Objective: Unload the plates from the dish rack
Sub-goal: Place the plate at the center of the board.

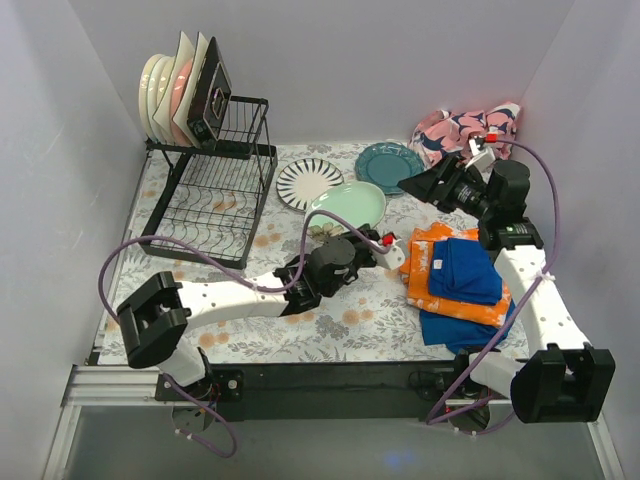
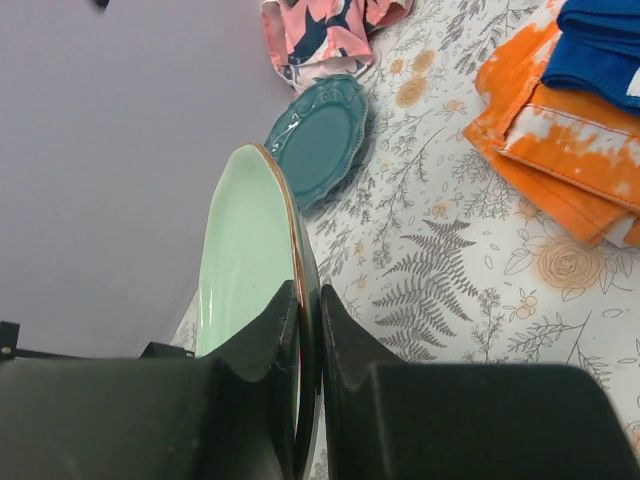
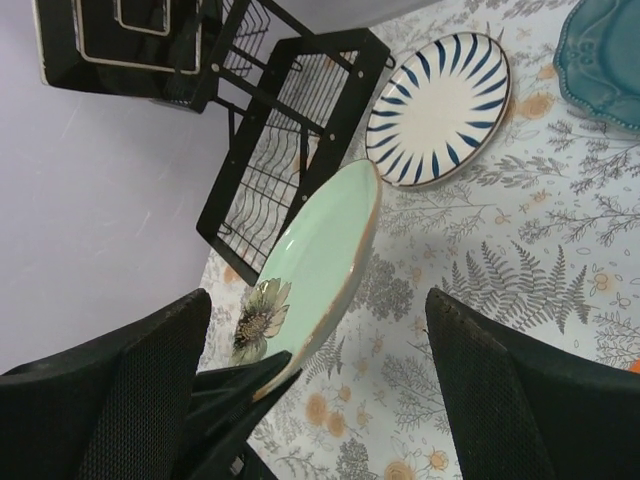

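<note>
Left end effector [image 2: 308,300] is clamping the pale green plate [image 2: 240,240] by its rim, mid-frame, seemingly for laying on the table [image 2: 450,290].

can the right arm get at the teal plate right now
Probably yes. The teal plate lies flat and uncovered just beside the right gripper, whose fingers stand open and empty. The pale green plate held in the left gripper is off to the side.
</note>
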Motion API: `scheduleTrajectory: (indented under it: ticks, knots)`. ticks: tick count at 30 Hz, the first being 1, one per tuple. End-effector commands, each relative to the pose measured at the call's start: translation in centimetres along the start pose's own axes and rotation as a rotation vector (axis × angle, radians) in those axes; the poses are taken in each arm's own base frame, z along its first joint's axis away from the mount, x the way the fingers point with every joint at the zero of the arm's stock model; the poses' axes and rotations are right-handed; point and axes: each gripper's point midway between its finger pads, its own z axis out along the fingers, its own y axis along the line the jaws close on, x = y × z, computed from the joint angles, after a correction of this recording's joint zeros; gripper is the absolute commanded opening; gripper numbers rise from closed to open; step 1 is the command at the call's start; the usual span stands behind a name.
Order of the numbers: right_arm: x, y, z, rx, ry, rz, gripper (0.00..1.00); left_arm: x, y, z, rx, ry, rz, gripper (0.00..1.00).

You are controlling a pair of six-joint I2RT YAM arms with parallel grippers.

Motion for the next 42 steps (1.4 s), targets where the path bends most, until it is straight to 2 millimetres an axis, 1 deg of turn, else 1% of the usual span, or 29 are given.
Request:
scheduleTrajectory:
  ticks: [1, 2, 3, 4, 5, 7, 9, 11, 13, 14, 17, 21, 22, 23, 24, 25, 27, 28, 30, 31, 34, 35, 36, 38, 40, 42]
  knots:
    - [2.2, 0.0, 1.7, 0.002, 0.097, -0.029, 0.93, -3.3, 2.4, 0.2, -0.158, -0.096, 0.017, 0.0]
    - [3.0, -1.0, 2.4, 0.037, 0.127, -0.025, 0.93, -3.8, 1.8, 0.3, -0.152, -0.112, 0.018, 0.0]
    - [3.5, -1.6, 2.7, 0.066, 0.14, -0.027, 0.92, -3.8, 1.0, 0.7, -0.139, -0.11, 0.026, 0.0]
    - [4.5, -2.0, 3.0, 0.083, 0.177, -0.012, 0.92, -3.7, 0.6, 0.9, -0.136, -0.105, 0.03, 0.0]
    - [5.1, -2.8, 3.2, 0.1, 0.194, -0.007, 0.91, -3.8, 0.5, 1.0, -0.146, -0.106, 0.035, 0.0]
    - [6.1, -4.2, 3.4, 0.151, 0.2, -0.003, 0.9, -3.2, -0.3, 1.4, -0.15, -0.092, 0.062, 0.0]
    - [6.5, -5.2, 3.5, 0.189, 0.199, -0.008, 0.9, -3.3, -0.3, 1.3, -0.169, -0.105, 0.08, 0.0]
    - [7.3, -5.9, 3.9, 0.195, 0.226, 0.007, 0.87, -2.9, -0.8, 1.3, -0.162, -0.101, 0.082, 0.0]
    - [7.8, -5.6, 4.1, 0.169, 0.25, 0.016, 0.82, -2.7, -1.3, 1.4, -0.148, -0.105, 0.078, 0.0]
    - [8.0, -5.4, 4.4, 0.139, 0.247, 0.018, 0.77, -2.4, -1.5, 1.4, -0.141, -0.104, 0.077, 0.0]
    - [8.6, -4.9, 4.6, 0.1, 0.257, 0.057, 0.67, -2.1, -1.7, 1.3, -0.144, -0.107, 0.069, 0.0]
    - [9.6, -4.7, 4.5, 0.063, 0.28, 0.099, 0.63, -1.5, -2.3, 1.1, -0.136, -0.111, 0.091, 0.0]
    - [9.5, -4.4, 4.7, 0.045, 0.273, 0.101, 0.61, -1.4, -2.4, 1.1, -0.135, -0.11, 0.095, 0.0]
    - [9.8, -4.3, 4.7, 0.033, 0.283, 0.112, 0.59, -1.3, -2.5, 1.2, -0.137, -0.11, 0.094, 0.0]
    - [10.1, -4.4, 4.7, 0.029, 0.285, 0.116, 0.58, -1.0, -2.8, 1.1, -0.129, -0.108, 0.095, 0.0]
    - [10.2, -4.6, 4.8, 0.03, 0.285, 0.127, 0.5, -1.0, -2.9, 1.1, -0.129, -0.114, 0.087, 0.0]
    - [10.7, -4.7, 4.9, 0.02, 0.299, 0.142, 0.4, -0.9, -3.0, 0.9, -0.13, -0.119, 0.08, 0.0]
    - [11.1, -4.9, 5.0, 0.013, 0.303, 0.15, 0.3, -0.9, -3.1, 0.9, -0.131, -0.12, 0.081, 0.0]
    - [11.5, -4.7, 5.0, -0.009, 0.316, 0.172, 0.15, -0.6, -3.2, 0.9, -0.133, -0.114, 0.08, 0.0]
    - [11.7, -4.8, 5.0, -0.008, 0.319, 0.177, 0.02, -0.6, -3.3, 0.9, -0.134, -0.111, 0.079, 0.0]
    - [11.4, -4.5, 5.0, -0.023, 0.304, 0.183, 0.01, -0.1, -3.6, 0.9, -0.126, -0.093, 0.057, 0.0]
    - [11.0, -4.1, 5.1, -0.039, 0.293, 0.177, 0.01, 0.4, -4.0, 0.9, -0.111, -0.077, 0.043, 0.0]
    - [10.8, -3.9, 5.1, -0.045, 0.288, 0.183, 0.01, 0.5, -4.2, 0.9, -0.108, -0.07, 0.029, 0.09]
    - [10.0, -3.2, 5.2, -0.071, 0.259, 0.17, 0.01, 0.9, -4.6, 0.9, -0.095, -0.055, 0.009, 0.22]
    - [9.3, -2.7, 5.3, -0.083, 0.233, 0.171, 0.01, 1.3, -5.0, 0.8, -0.085, -0.048, -0.037, 0.39]
    - [8.5, -2.4, 5.4, -0.096, 0.2, 0.164, 0.01, 1.8, -5.4, 0.4, -0.065, -0.032, -0.065, 0.43]
